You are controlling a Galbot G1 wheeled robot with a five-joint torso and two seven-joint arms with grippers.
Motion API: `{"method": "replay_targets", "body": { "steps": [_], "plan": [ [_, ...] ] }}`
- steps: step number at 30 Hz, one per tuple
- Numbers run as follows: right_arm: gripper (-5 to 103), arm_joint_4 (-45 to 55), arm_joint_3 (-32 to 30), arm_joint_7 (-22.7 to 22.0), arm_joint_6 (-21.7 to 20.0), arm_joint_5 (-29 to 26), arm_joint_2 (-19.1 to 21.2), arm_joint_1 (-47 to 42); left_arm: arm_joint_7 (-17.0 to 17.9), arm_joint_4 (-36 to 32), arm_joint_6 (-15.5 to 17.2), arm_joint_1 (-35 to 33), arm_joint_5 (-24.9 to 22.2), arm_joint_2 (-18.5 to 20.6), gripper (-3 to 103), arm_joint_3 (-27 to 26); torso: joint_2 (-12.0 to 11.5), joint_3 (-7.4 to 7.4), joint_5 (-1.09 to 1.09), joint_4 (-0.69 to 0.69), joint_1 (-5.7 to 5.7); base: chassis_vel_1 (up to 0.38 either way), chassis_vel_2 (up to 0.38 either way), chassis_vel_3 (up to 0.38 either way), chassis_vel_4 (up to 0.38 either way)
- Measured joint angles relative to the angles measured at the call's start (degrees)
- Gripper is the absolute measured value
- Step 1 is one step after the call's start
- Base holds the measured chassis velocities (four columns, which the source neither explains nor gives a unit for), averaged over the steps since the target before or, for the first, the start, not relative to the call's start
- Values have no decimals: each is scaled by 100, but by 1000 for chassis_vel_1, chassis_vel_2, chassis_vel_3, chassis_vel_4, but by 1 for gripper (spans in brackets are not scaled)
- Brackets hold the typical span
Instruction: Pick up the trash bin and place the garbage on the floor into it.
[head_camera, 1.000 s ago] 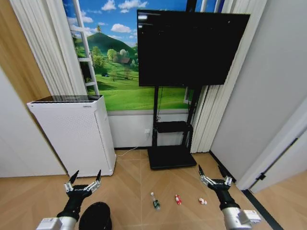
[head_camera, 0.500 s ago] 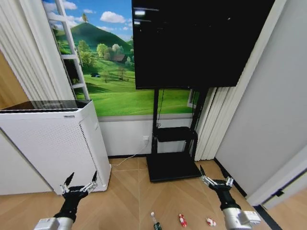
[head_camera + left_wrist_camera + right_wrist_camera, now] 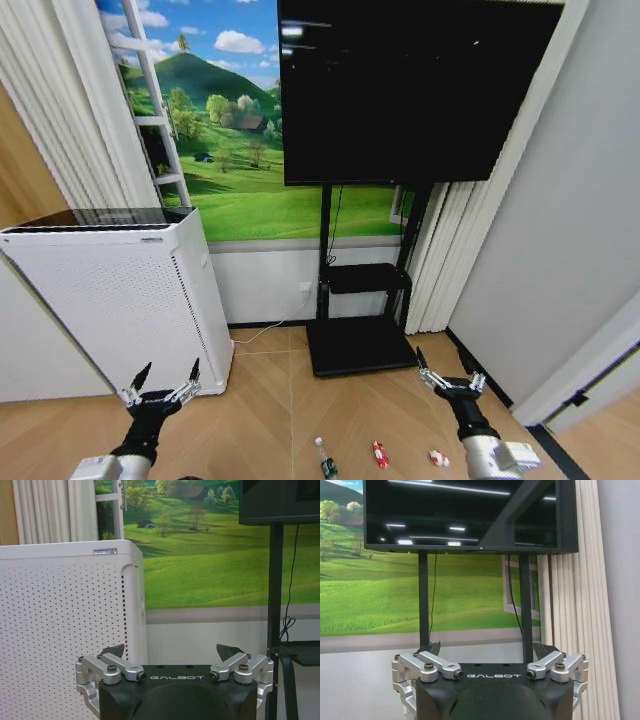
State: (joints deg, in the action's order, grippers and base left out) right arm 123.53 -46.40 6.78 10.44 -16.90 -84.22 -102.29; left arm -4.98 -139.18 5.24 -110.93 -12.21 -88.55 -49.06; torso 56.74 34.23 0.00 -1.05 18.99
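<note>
Both arms are hanging low in front of the robot, raised clear of the floor [image 3: 270,400], with nothing in either grip. The left gripper [image 3: 160,392] is sitting in the air just in front of the lower corner of the white appliance [image 3: 120,290], its two fingers spread wide apart; the left wrist view is showing the same gripper [image 3: 173,655] with both dark fingertips [image 3: 114,651] well separated and the perforated side of the appliance directly ahead. The right gripper [image 3: 447,373] is holding level above the parquet near the grey wall [image 3: 560,230], fingers likewise spread apart and empty; in the right wrist view this gripper [image 3: 486,649] is facing the black television [image 3: 470,515] on its stand. The garbage is lying on the floor along the bottom edge of the head view, between the two arms and nearer the right one: a clear bottle with a green label [image 3: 324,459], a red-and-white packet [image 3: 379,454] and a small white-and-red piece [image 3: 438,458], set in a row and apart from one another. The nearest item, the white-and-red piece, is lying just below the right gripper without touching it. The trash bin cannot be located in these views.
</note>
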Motion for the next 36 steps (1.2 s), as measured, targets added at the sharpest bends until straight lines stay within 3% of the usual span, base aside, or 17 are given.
{"method": "replay_targets", "body": {
  "steps": [17,27,36],
  "plan": [
    [100,-119,-308,-199,89,57,-24,-163,-18,249,-129,105,-502,257,100,132,-548,-305,-1,-1,-245,0,0,0,0],
    [100,-268,-47,-205,15,-133,0,76,-5,84,-137,-55,-271,-41,100,1,-808,-451,0,0,-359,5,5,4,5],
    [100,-306,-16,-278,49,-142,-16,115,-15,142,-140,28,-239,49,100,-121,-1013,-566,0,0,-449,0,0,0,0]
  ]
}}
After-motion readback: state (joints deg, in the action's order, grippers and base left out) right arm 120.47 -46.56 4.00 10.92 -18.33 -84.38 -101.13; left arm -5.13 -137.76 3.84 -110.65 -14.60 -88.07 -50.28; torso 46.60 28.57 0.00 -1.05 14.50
